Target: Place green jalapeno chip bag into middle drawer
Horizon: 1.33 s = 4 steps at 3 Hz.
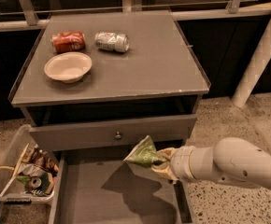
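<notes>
The green jalapeno chip bag (142, 154) is a small olive-green bag held in the air over the right part of the open middle drawer (93, 195). My gripper (162, 161) comes in from the right on a white arm and is shut on the bag's right end. The bag hangs above the drawer's gray floor and casts a dark shadow on it. The drawer is pulled out, and its floor holds nothing else that I can see.
A gray drawer front with a round knob (118, 135) is just above the open drawer. On the cabinet top lie a red can (68, 41), a silver can (111, 41) and a white bowl (67, 67). A clear bin of clutter (25, 171) sits at the left on the floor.
</notes>
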{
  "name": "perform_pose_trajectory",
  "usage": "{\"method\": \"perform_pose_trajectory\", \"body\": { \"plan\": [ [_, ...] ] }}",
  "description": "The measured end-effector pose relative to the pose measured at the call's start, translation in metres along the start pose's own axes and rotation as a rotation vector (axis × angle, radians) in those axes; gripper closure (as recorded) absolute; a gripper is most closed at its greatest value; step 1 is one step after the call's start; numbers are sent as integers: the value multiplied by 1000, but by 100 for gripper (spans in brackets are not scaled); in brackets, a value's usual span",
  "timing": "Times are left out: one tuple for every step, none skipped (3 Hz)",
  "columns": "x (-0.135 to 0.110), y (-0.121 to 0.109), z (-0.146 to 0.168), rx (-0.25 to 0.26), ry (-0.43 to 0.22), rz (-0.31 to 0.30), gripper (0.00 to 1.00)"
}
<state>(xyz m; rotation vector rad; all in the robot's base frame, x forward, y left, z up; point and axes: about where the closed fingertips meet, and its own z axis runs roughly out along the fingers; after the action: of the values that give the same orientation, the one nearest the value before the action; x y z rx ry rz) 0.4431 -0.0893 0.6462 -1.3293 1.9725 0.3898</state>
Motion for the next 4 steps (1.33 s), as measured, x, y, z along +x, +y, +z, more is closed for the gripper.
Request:
{"method": "perform_pose_trajectory", "body": {
  "plan": [
    [44,0,51,-73,-14,34,100],
    [44,0,51,-73,-14,34,100],
    [47,-1,70,-109,-33,39,100],
    [61,-6,108,-158,-61,59,100]
  ]
}}
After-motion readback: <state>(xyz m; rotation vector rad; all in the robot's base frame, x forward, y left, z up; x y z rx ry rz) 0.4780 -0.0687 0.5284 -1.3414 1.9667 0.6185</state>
